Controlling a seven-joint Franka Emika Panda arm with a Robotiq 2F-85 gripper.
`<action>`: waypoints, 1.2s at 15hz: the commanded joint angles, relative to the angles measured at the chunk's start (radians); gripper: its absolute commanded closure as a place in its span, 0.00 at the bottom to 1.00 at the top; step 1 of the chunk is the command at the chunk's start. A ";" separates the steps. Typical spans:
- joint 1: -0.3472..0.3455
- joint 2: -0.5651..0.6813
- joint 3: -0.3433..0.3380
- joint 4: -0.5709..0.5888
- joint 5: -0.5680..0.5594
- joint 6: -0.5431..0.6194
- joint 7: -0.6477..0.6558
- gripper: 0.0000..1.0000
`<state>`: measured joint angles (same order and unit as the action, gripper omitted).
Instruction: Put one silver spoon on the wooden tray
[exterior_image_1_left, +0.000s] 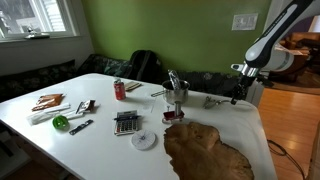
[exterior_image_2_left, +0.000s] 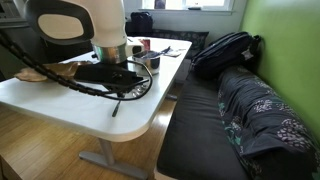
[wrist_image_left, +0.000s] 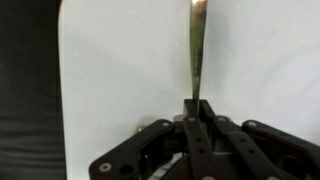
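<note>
In the wrist view my gripper (wrist_image_left: 195, 106) is shut on the thin handle of a silver spoon (wrist_image_left: 197, 50). The spoon points straight away from the jaws over the white table (wrist_image_left: 120, 70), and its far end is cut off by the frame edge. In an exterior view the gripper (exterior_image_1_left: 237, 92) hangs just above the table's far right end. The wooden tray (exterior_image_1_left: 205, 150), a large brown slab with a wavy edge, lies at the near right of the table, well in front of the gripper. More silver cutlery (exterior_image_1_left: 210, 100) lies just left of the gripper.
A metal pot stands towards the table's back. A red can (exterior_image_1_left: 119, 90), a calculator (exterior_image_1_left: 126, 122), a white disc (exterior_image_1_left: 144, 140), a green object (exterior_image_1_left: 60, 122) and black-handled tools (exterior_image_1_left: 82, 108) lie to the left. A black backpack (exterior_image_2_left: 225, 50) sits on the bench.
</note>
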<state>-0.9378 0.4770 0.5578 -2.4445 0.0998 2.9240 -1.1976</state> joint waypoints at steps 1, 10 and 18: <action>-0.205 -0.073 0.274 -0.054 0.179 -0.111 -0.245 0.98; -0.196 -0.135 0.556 -0.095 0.225 -0.286 -0.327 0.98; 0.028 -0.221 0.461 -0.089 0.125 -0.255 -0.172 0.98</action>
<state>-1.1066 0.3376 1.1111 -2.5365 0.3088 2.6317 -1.5083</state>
